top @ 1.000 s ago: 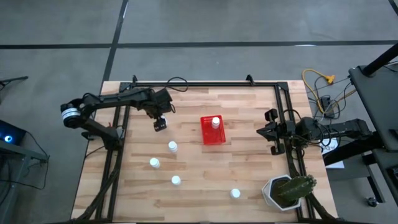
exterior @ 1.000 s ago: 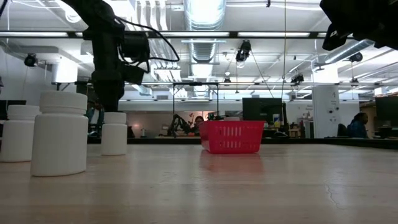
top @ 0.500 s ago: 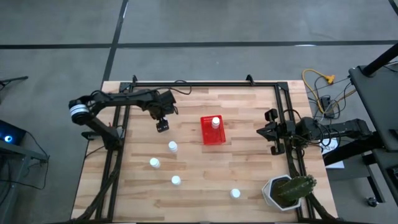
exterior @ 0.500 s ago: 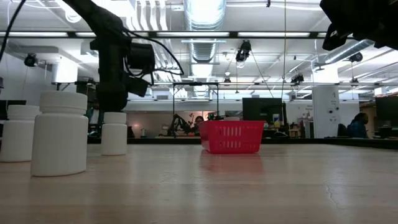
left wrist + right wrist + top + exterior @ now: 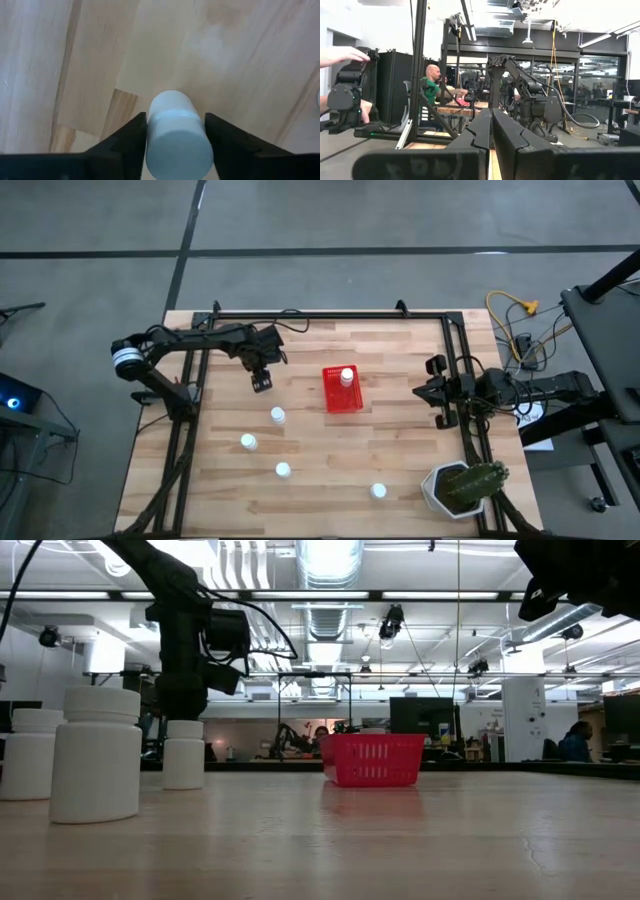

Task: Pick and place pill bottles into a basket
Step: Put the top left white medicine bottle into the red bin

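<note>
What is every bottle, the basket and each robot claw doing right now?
left gripper: closing on a bottle, left of the basket.
that bottle: between the fingers, cap up.
basket bottle: upright inside the basket.
four loose bottles: standing on the table, untouched.
basket: upright, one bottle in it.
right gripper: shut, empty, at the table's right edge.

My left arm reaches in from the table's left edge, bent at the elbow, with my left gripper pointing straight down, its two fingers closing on a white bottle. My right gripper waits at the table's right edge, fingers pressed together.
</note>
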`<state>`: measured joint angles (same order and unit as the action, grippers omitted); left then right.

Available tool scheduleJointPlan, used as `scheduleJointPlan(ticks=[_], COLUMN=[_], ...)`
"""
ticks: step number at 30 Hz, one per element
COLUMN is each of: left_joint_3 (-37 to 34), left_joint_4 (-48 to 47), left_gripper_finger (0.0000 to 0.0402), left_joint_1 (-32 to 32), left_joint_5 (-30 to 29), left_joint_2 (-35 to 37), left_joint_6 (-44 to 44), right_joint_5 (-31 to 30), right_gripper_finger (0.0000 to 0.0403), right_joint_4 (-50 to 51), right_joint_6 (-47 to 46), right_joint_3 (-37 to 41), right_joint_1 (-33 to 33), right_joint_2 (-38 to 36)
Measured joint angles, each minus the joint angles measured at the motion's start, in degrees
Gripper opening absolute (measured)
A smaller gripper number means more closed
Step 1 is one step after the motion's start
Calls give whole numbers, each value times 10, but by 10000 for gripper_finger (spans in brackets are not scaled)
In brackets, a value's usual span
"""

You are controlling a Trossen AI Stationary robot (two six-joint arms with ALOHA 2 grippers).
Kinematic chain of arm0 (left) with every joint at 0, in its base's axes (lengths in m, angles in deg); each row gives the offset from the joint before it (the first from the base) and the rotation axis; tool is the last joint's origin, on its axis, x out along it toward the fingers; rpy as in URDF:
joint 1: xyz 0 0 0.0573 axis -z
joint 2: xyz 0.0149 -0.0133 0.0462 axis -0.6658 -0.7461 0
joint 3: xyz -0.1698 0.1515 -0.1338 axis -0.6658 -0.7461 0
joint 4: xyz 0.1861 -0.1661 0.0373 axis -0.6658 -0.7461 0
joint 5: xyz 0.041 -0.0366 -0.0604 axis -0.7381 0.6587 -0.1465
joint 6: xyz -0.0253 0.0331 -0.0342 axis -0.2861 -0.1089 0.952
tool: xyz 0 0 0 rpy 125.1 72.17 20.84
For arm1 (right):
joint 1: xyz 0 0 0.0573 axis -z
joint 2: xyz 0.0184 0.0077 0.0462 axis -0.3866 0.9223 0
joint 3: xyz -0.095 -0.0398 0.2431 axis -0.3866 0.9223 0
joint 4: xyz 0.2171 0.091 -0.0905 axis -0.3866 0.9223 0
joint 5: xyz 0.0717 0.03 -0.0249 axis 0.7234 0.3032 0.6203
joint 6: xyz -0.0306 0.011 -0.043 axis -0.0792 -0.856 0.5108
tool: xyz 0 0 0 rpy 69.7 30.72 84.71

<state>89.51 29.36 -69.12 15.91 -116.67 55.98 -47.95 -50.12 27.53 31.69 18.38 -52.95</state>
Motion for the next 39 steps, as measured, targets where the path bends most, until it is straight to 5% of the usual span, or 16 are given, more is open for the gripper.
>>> scheduleJointPlan(ticks=[8,17,39], left_joint_3=[1,-1,-1], left_joint_4=[2,-6,-21], left_gripper_finger=[138,187,194], left_joint_1=[0,0,0], left_joint_5=[2,0,4], left_joint_2=[1,-1,1], left_joint_6=[13,14,24], right_joint_5=[0,0,0], right_gripper_finger=[9,9,9], right_joint_4=[0,0,0], right_joint_6=[-1,-1,0], right_joint_3=[0,0,0], right_joint_1=[0,0,0], right_joint_2=[0,0,0])
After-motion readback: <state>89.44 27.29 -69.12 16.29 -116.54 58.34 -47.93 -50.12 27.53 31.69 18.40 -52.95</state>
